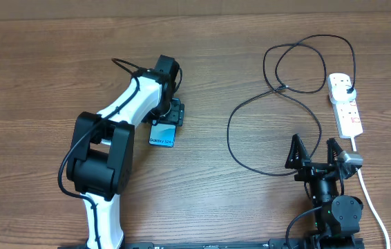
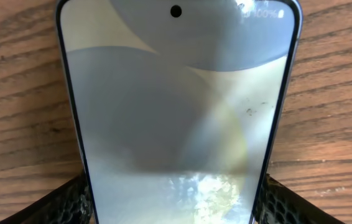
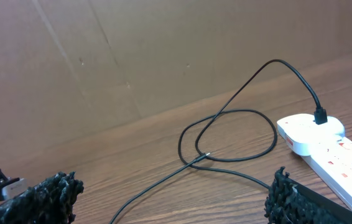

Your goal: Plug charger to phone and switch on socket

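Where it lies, the phone [image 2: 176,112] looks slim; screen grey.

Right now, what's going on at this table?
The left gripper is down over the phone, which lies flat on the table. Its fingers are clamped at both long edges. The right gripper hangs open near the socket, holding nothing. The charger has its plug in the socket's far end, but its cable lies looped on the table and doesn't reach the phone.
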`<state>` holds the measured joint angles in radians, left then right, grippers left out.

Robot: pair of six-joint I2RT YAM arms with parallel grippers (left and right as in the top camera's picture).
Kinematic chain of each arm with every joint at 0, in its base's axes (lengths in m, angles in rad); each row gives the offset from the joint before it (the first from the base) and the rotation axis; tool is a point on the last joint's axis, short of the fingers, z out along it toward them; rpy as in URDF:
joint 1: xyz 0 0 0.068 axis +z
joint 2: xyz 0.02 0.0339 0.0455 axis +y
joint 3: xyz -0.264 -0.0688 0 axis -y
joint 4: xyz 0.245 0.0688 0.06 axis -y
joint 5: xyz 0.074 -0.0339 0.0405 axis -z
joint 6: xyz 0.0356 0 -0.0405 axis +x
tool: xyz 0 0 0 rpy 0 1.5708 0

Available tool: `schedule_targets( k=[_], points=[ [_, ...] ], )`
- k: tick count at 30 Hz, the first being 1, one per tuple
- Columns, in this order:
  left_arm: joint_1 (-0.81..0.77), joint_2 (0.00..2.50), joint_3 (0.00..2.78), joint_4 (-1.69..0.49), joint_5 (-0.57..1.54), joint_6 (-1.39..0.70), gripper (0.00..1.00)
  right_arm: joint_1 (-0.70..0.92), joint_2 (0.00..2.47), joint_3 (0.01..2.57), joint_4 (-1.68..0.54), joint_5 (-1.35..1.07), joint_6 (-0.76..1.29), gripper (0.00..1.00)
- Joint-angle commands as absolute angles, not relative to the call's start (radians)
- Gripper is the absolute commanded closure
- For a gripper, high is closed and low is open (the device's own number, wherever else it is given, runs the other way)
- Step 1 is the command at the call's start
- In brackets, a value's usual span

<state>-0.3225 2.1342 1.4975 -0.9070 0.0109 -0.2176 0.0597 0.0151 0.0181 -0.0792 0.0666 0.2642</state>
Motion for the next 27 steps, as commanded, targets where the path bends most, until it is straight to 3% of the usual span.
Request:
schedule_targets(
  k=[1,13,27],
  points=[
    [-0.326,2.281,1.467,-0.943,0.253,-0.204,0.35,0.062,0.008,0.008,-0.076,0.068,0.254,0.0],
    [-0.326,2.281,1.618,-1.128,0.644,0.058,0.38,0.062,0.007,0.008,-0.076,0.068,0.254,0.0],
    [-0.326,2.281,1.621,-1.204,0.999,0.12,0.38,0.062,0.007,0.008,-0.076,0.068,0.254,0.0]
  ],
)
